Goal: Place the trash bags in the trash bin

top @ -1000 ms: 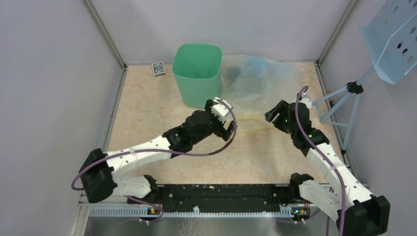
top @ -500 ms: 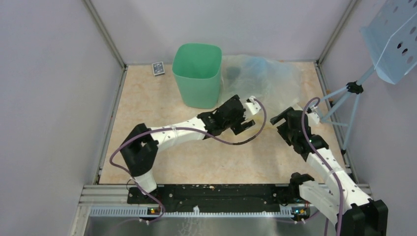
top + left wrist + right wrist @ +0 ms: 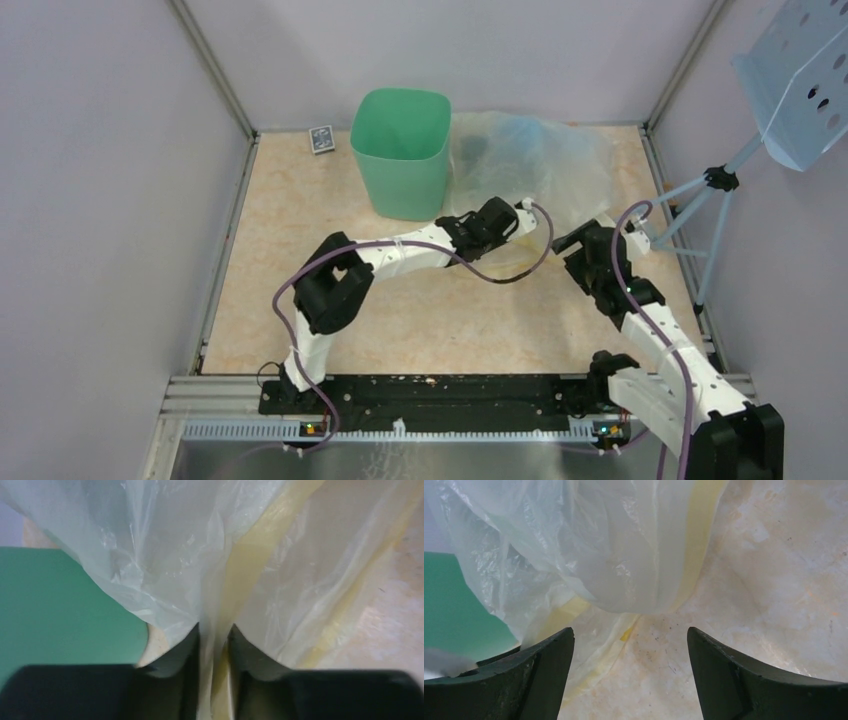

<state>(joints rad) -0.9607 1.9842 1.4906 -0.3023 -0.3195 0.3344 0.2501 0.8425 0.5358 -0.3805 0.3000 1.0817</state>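
Pinching a fold of the clear and yellowish plastic bags (image 3: 165,555), the left gripper (image 3: 214,630) has its fingers nearly together with the thin film caught between them. The mint-green trash bin (image 3: 60,605) stands just to their left, not touching them. The right gripper (image 3: 630,632) hovers with its fingers wide apart over the bags' near edge and the bare table (image 3: 774,580), gripping nothing, while from above the bin stands upright at the back, the heap just beside its right wall.
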